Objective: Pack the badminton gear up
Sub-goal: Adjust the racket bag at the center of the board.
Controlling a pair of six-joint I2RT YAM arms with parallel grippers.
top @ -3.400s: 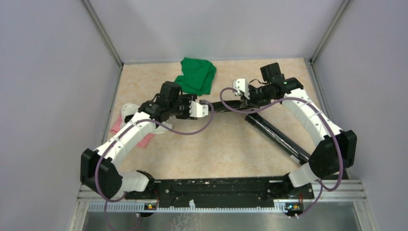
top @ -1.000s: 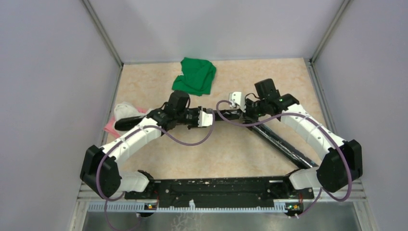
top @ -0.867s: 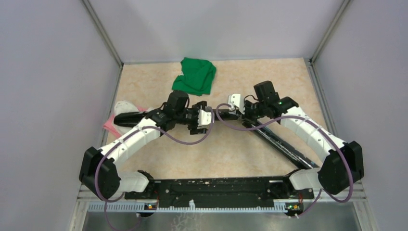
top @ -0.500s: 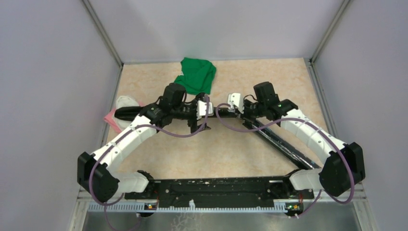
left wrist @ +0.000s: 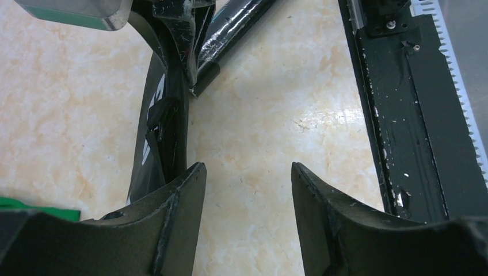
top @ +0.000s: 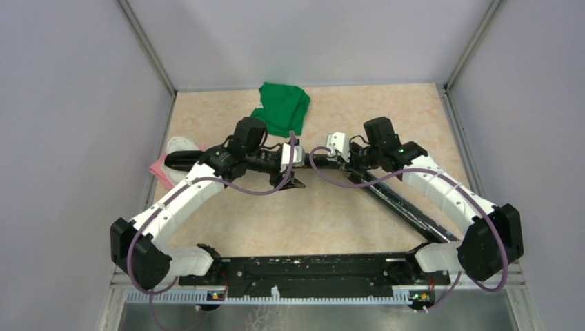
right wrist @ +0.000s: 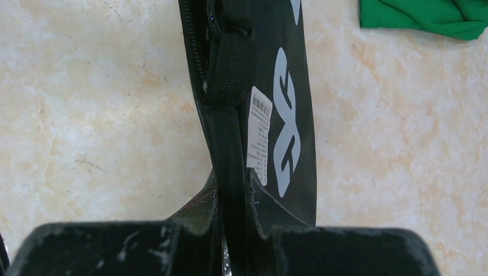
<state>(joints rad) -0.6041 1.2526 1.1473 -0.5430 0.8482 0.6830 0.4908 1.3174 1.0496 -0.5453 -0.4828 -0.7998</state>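
The racket bag is lying with its long axis left to right across mid-table, the left gripper is hanging open and empty with the bag's edge just outside one finger, and the right gripper is pinching the bag's zippered rim, near the tube.

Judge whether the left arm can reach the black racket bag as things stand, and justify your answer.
Probably yes. The left gripper is open over bare table, and the edge of the racket bag, pinched by the right gripper, stands just beside one finger with nothing between.
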